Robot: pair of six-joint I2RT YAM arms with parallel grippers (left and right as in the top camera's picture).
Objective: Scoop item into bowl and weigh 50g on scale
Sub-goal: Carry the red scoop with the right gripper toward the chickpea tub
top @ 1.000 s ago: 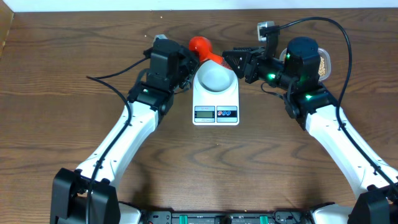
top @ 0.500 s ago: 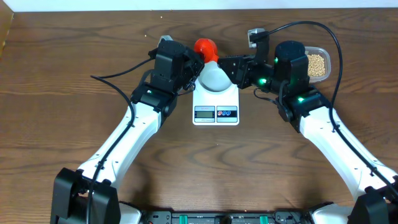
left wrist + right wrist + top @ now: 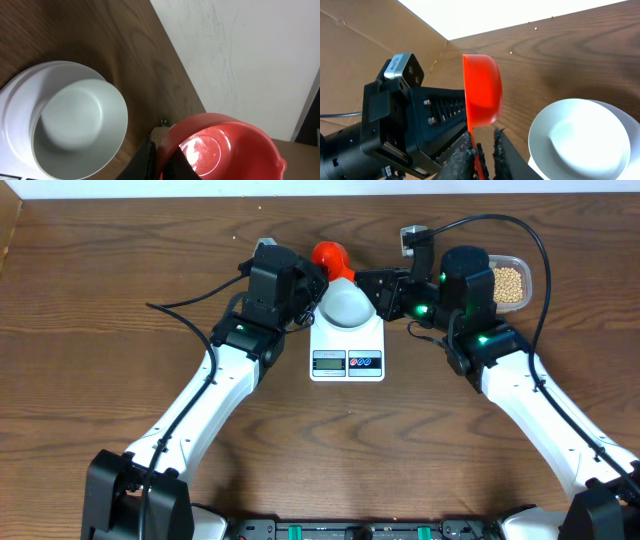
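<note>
1. Behind the scale, toward the back of the tabletop, both tools meet on a red scoop that hangs just past the bowl's far rim.
2. The left tool is pinched fully together on the scoop, gripping it by the red cup's rim.
3. The right tool has its fingers on either side of the scoop's thin handle, only narrowly apart. A sliver of gap shows on one side, so I cannot tell whether it is bearing on the handle.
4. The bowl sits on the scale's platform and is empty. The scoop's cup looks empty too.
5. The beans lie in a clear tub at the back on the robot's right. They are well apart from the bowl and partly hidden by the right arm.
6. The step in hand looks like passing the scoop from the left tool to the right one. No scooping or weighing has begun, and the scale's display is too small to read.
7. Next, the right tool needs a firm clamp on the handle before the left one lets go. The scoop should then travel to the tub without brushing the bowl, since a knock could shift it on the scale.
</note>
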